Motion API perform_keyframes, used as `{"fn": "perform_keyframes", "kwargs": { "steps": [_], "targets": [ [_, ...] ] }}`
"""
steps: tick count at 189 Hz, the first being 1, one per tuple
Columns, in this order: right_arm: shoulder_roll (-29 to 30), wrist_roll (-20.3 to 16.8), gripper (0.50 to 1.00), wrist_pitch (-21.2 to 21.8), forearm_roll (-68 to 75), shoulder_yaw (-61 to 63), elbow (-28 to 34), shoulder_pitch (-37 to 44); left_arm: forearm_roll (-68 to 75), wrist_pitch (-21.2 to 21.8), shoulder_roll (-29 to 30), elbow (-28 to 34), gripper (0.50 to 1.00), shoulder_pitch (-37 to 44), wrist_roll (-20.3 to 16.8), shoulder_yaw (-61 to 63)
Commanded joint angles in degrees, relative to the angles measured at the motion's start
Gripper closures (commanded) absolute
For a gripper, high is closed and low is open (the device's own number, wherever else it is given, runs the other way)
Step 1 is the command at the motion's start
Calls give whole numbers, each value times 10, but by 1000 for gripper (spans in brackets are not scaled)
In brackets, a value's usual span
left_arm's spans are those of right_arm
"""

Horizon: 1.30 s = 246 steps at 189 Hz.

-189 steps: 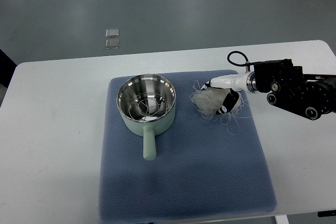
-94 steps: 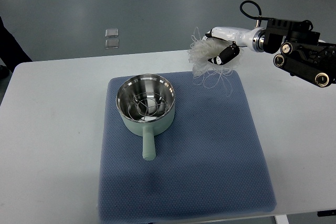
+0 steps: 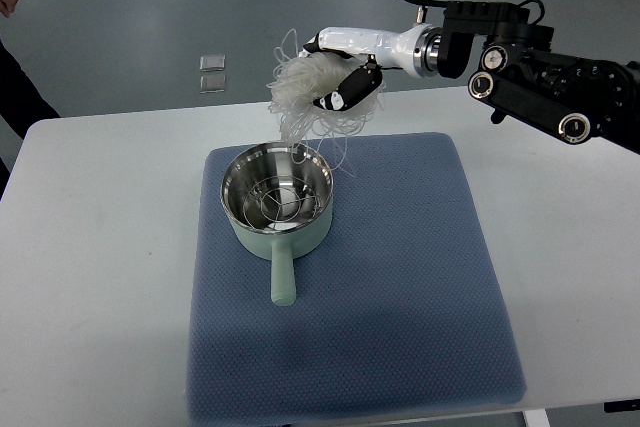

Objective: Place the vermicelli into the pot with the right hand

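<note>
Your right hand point(image 3: 335, 82), white with black finger pads, reaches in from the right edge on a black jointed arm point(image 3: 545, 87) and is clenched around a tangled bundle of pale, translucent vermicelli point(image 3: 300, 92). The bundle sits in the grasp on the left side of the hand, bulging out past the fingers toward the left and far side. Loose strands loop upward above the hand and trail downward from it.

The hand and bundle hang over the far rim of the pot, slightly toward its right. The lowest strands appear to reach the far rim of the pot; you cannot tell whether they touch it.

The mint-green saucepan with a polished steel interior point(image 3: 240, 237) stands upright on the left half of the blue-grey textured mat point(image 3: 400, 287). Its stubby green handle point(image 3: 283, 277) points toward the near edge. A wire rack pattern shows inside on the pot floor.

The mat lies on a white table point(image 3: 100, 247), and it is bare to the right of the pot.

Beyond the far table edge, two small clear square pieces point(image 3: 212, 73) lie on the grey floor. A person's white sleeve and a hand show at the far left edge.
</note>
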Motion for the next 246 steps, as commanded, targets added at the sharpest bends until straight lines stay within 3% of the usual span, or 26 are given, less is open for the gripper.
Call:
{"fn": "perform_keyframes", "kwargs": {
  "steps": [1, 33, 34, 35, 36, 37, 38, 39, 40, 50, 59, 60, 79, 132, 188, 217, 246],
  "targets": [
    [20, 1, 1000, 9, -6, -7, 2, -6, 0, 0, 0, 0, 500, -1, 1, 0],
    [39, 1, 1000, 5, -21, -38, -5, -25, 0, 0, 0, 2, 500, -4, 0, 0],
    [39, 1, 959, 5, -21, -39, -5, -27, 0, 0, 0, 1, 500, -4, 1, 1],
    [39, 1, 959, 5, -21, -39, -5, -27, 0, 0, 0, 1, 500, -4, 1, 1],
    [39, 1, 894, 4, -21, -39, -5, -29, 0, 0, 0, 1, 500, -4, 0, 1],
    [39, 1, 893, 4, -21, -39, -5, -29, 0, 0, 0, 1, 500, -4, 0, 1],
    [39, 1, 841, 3, -21, -39, -5, -30, 0, 0, 0, 1, 500, -4, 1, 1],
    [39, 1, 840, 3, -21, -39, -5, -30, 0, 0, 0, 1, 500, -4, 1, 1],
    [39, 1, 804, 3, -21, -39, -5, -32, 0, 0, 0, 1, 500, -4, 1, 1],
    [39, 1, 748, 3, -21, -38, -5, -37, 0, 0, 0, 1, 500, -4, 0, 0],
    [39, 1, 748, 3, -21, -38, -5, -37, 0, 0, 0, 1, 500, -4, 0, 0],
    [37, 2, 706, 3, -21, -38, -5, -40, 0, 0, 0, 1, 500, -4, 1, 1],
    [30, 2, 642, 3, -19, -34, -5, -40, 0, 0, 0, 1, 500, -4, 0, 1],
    [8, 0, 642, 2, -4, 36, -7, -44, 0, 0, 0, 1, 500, -4, 0, 2],
    [-57, -19, 646, -33, 123, 206, -63, -124, 0, 0, 0, 4, 500, -3, 0, -2],
    [-71, -31, 652, -76, 211, 248, -103, -159, 0, 0, 0, 5, 500, -2, 0, -2],
    [-71, -32, 654, -147, 329, 262, -116, -196, 0, 0, 0, 4, 500, -2, 0, -2]
  ]
}}
